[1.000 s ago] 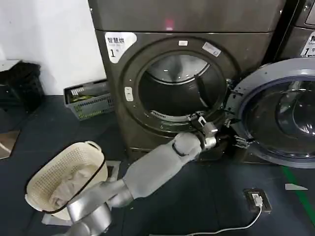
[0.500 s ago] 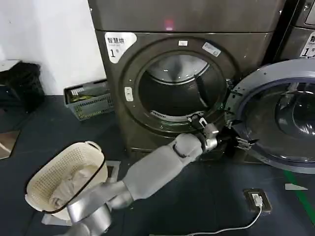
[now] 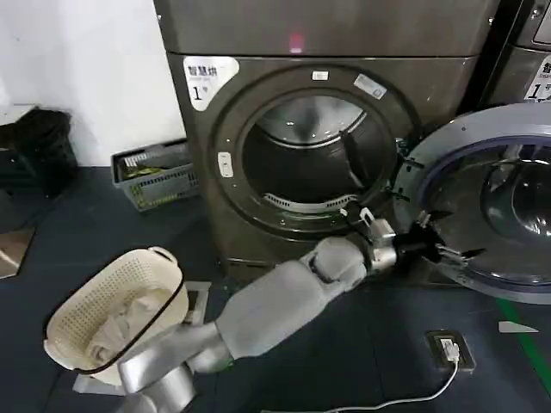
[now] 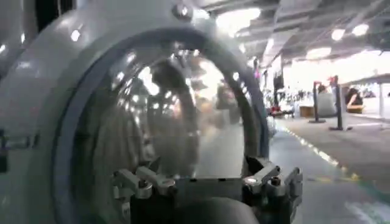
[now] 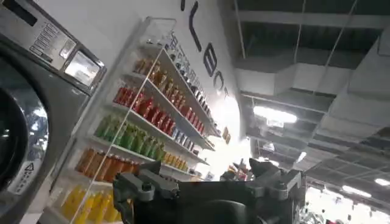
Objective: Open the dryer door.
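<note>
The dryer door (image 3: 469, 138) stands swung open to the right of the drum opening (image 3: 314, 155), its pale grey inner rim and dark glass facing me. My left arm reaches across the front of the dryer, and my left gripper (image 3: 443, 248) is open at the door's lower inner rim with nothing between its fingers. The left wrist view looks over the left gripper (image 4: 204, 178) straight at the door's glass (image 4: 170, 115) and grey rim (image 4: 42, 122). My right gripper (image 5: 210, 182) is open, raised away from the dryer, pointing up at shelves and ceiling.
A cream laundry basket (image 3: 159, 262) with cloth in it lies on the floor at front left. A grey crate (image 3: 159, 185) sits beside the dryer's left side. A second machine (image 3: 525, 43) stands behind the open door. A charger box (image 3: 449, 348) with a cable lies on the floor.
My left gripper has moved right, from the hinge side of the opening onto the door's inner face. The door has swung slightly toward me.
</note>
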`<act>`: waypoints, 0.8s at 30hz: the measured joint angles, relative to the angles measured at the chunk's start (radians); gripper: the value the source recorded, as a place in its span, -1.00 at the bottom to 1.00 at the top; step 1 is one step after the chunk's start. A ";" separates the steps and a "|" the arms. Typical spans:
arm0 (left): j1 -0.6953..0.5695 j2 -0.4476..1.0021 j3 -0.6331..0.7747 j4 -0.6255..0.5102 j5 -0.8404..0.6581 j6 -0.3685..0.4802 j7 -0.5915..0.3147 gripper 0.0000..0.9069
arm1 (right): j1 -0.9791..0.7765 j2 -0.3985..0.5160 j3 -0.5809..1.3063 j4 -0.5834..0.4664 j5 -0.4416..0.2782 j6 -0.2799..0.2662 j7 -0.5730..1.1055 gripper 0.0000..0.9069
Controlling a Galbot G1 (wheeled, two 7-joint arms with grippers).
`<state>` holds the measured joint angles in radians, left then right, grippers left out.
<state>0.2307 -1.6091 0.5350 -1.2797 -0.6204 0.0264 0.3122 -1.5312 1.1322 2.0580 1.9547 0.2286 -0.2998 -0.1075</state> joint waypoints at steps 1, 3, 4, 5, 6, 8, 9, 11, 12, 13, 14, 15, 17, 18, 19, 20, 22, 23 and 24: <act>0.004 0.000 0.002 -0.014 -0.006 -0.014 -0.001 1.00 | 0.001 0.000 0.000 0.000 0.000 0.000 0.000 1.00; 0.013 0.000 0.002 -0.045 -0.025 -0.037 -0.003 1.00 | 0.005 0.000 -0.004 0.000 0.000 0.001 -0.001 1.00; 0.017 0.000 0.002 -0.061 -0.032 -0.051 -0.007 1.00 | 0.006 0.000 -0.007 0.000 0.000 0.001 -0.002 1.00; 0.026 0.002 0.002 -0.077 -0.032 -0.062 -0.008 1.00 | 0.007 0.001 -0.009 0.000 -0.001 0.002 -0.002 1.00; 0.029 0.018 0.001 -0.091 -0.031 -0.074 -0.009 1.00 | 0.008 0.002 -0.010 0.000 -0.002 0.002 -0.003 1.00; 0.036 0.066 0.004 -0.118 -0.036 -0.099 -0.019 1.00 | 0.009 0.002 -0.014 0.000 -0.002 0.003 -0.006 1.00; 0.041 0.085 0.005 -0.134 -0.038 -0.112 -0.022 1.00 | 0.009 0.001 -0.015 0.000 -0.002 0.003 -0.006 1.00; 0.046 0.124 0.005 -0.166 -0.038 -0.139 -0.031 1.00 | 0.010 -0.004 -0.015 -0.002 -0.002 0.003 -0.006 1.00; 0.049 0.142 0.004 -0.180 -0.046 -0.143 -0.041 1.00 | 0.010 -0.006 -0.015 -0.003 -0.002 0.003 -0.006 1.00; 0.049 0.161 0.002 -0.200 -0.065 -0.144 -0.048 1.00 | 0.011 -0.008 -0.015 -0.004 -0.002 0.003 -0.006 1.00; 0.052 0.178 0.000 -0.218 -0.071 -0.149 -0.051 1.00 | 0.013 -0.009 -0.015 -0.005 -0.003 0.003 -0.007 1.00; 0.054 0.198 0.000 -0.238 -0.074 -0.163 -0.052 1.00 | 0.015 -0.009 -0.017 -0.005 -0.003 0.003 -0.007 1.00; 0.058 0.236 0.000 -0.271 -0.085 -0.185 -0.059 1.00 | 0.020 -0.009 -0.022 -0.004 -0.005 0.004 -0.010 1.00; 0.061 0.257 0.001 -0.288 -0.099 -0.187 -0.061 1.00 | 0.024 -0.010 -0.023 -0.003 -0.007 0.004 -0.010 1.00; 0.064 0.278 0.001 -0.306 -0.103 -0.187 -0.069 1.00 | 0.030 -0.012 -0.024 -0.001 -0.008 0.005 -0.010 1.00; 0.068 0.302 -0.001 -0.325 -0.092 -0.186 -0.074 1.00 | 0.034 -0.013 -0.025 0.000 -0.008 0.004 -0.010 1.00; 0.072 0.354 -0.010 -0.359 -0.052 -0.184 -0.082 1.00 | 0.039 -0.015 -0.028 0.003 -0.010 0.004 -0.013 1.00; 0.073 0.379 -0.015 -0.373 -0.036 -0.176 -0.083 1.00 | 0.042 -0.017 -0.028 0.003 -0.010 0.004 -0.014 1.00; 0.074 0.407 -0.018 -0.387 -0.025 -0.170 -0.081 1.00 | 0.045 -0.018 -0.030 0.003 -0.010 0.003 -0.015 1.00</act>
<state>0.3045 -1.2019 0.5170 -1.6670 -0.6454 -0.1440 0.2310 -1.4863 1.1138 2.0285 1.9575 0.2186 -0.2964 -0.1225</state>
